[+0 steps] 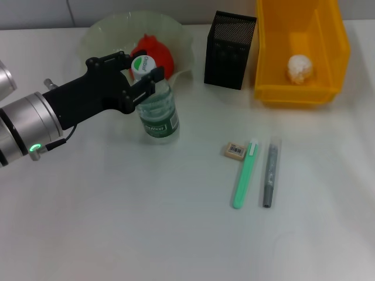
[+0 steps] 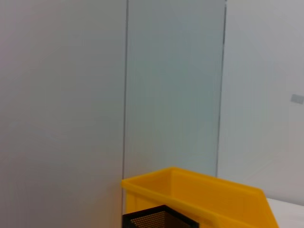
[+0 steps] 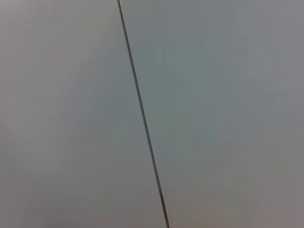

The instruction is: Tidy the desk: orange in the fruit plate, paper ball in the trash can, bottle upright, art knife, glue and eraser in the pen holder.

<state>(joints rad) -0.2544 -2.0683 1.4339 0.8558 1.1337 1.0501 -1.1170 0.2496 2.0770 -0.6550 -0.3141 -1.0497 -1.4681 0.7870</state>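
The clear bottle (image 1: pixel 158 114) with its green label stands upright on the white desk (image 1: pixel 117 222), just in front of the fruit plate (image 1: pixel 105 32). My left gripper (image 1: pixel 142 67) reaches in from the left and is shut on the bottle at its white cap. The orange (image 1: pixel 157 51) lies in the fruit plate. The paper ball (image 1: pixel 299 68) rests inside the yellow trash can (image 1: pixel 328 52). The eraser (image 1: pixel 235 151), the green art knife (image 1: pixel 245 174) and the grey glue stick (image 1: pixel 270 172) lie side by side on the desk. The black pen holder (image 1: pixel 229 50) stands at the back. My right gripper is out of view.
The left wrist view shows the trash can (image 2: pixel 204 197) and the pen holder's rim (image 2: pixel 159 221) against a grey wall. The right wrist view shows only wall panels. The pen holder stands close beside the trash can.
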